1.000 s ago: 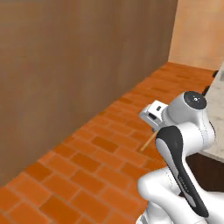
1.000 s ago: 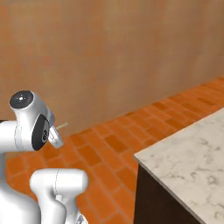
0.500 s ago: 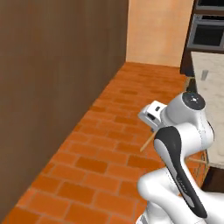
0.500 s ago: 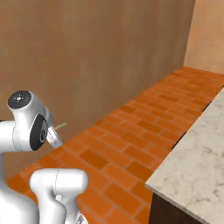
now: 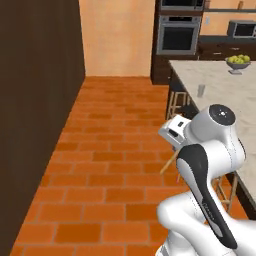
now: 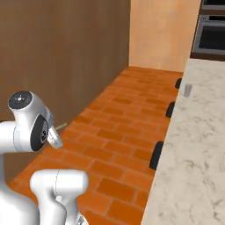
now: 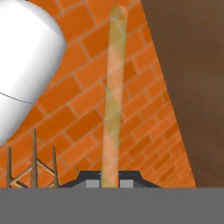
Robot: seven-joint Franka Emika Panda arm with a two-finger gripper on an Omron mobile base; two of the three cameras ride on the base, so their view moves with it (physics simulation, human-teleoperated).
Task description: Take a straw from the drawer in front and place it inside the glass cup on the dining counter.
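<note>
A: Where's the straw [image 7: 112,100]?
B: Pinched in the closed gripper [image 7: 110,180], running toward twelve o'clock in the hand view, over brick floor [image 5: 110,150].
A: And the cup [image 5: 201,90]?
B: Upright on the counter [image 5: 220,95] (near its edge), well apart.
</note>
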